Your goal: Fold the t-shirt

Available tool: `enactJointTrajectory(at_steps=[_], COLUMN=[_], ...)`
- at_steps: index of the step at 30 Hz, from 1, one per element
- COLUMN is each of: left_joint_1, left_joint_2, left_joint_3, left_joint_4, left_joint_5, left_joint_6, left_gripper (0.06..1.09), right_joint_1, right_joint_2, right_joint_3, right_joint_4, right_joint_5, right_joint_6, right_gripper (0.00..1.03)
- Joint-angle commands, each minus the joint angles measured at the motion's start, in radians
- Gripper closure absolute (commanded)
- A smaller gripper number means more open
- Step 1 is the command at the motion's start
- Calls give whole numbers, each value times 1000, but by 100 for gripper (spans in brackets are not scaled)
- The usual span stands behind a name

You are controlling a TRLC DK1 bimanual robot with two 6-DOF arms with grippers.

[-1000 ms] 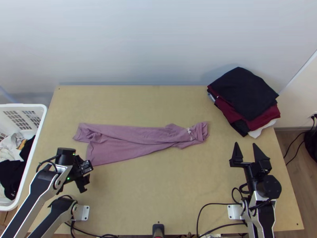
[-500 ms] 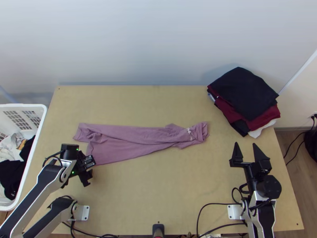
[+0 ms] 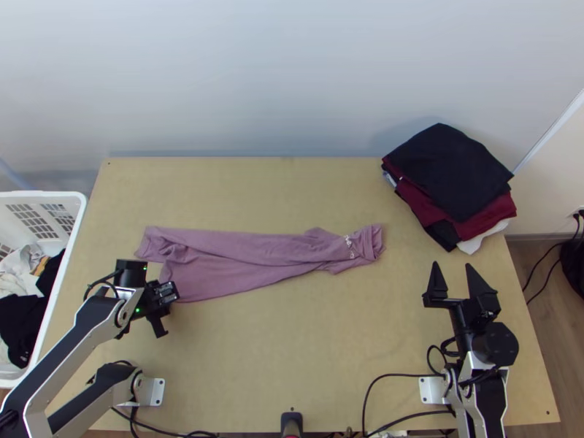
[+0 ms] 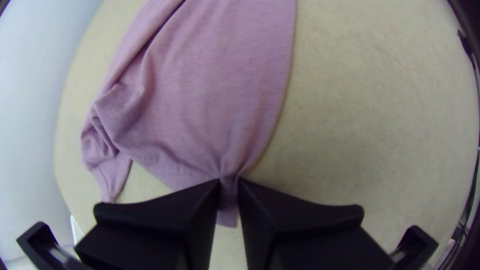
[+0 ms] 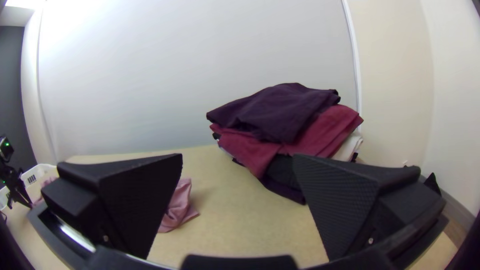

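Top view: on your table [image 3: 306, 350], the lilac t-shirt [image 3: 233, 255] lies long and creased, bunched at one end; your right gripper [image 3: 452, 266] stands open, well apart; your left gripper [image 4: 229, 185] is closed on a corner [image 4: 228, 217]; that small pinch could slip if you pull fast, or drag loose layers askew; top view gives you the bunched end, left wrist view the puckers [image 4: 230, 165] at the pinch.

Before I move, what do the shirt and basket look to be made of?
Shirt: matte knit, perhaps cotton or a blend, from its soft creases and faint streaks. Basket: likely smooth white plastic, from its rounded rim and slotted wall.
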Motion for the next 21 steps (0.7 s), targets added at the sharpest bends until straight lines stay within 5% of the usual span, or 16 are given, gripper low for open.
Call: enactJointTrajectory(at_steps=[1, 13, 21], left_joint_1=[16, 124, 131], left_joint_2=[32, 245, 434], left_joint_3=[-12, 541, 729], left_joint_4=[-13, -102, -78], left_joint_5=[10, 91, 91], left_joint_6=[30, -364, -528], left_gripper=[105, 105, 105], right_joint_1=[-6, -6, -6], right_joint_2=[-3, -3, -3], right_joint_3=[-10, -10, -10], right_joint_4=[-6, -6, -6], right_joint_5=[3, 3, 3], right_joint_6=[-13, -13, -13], right_gripper=[3, 3, 3])
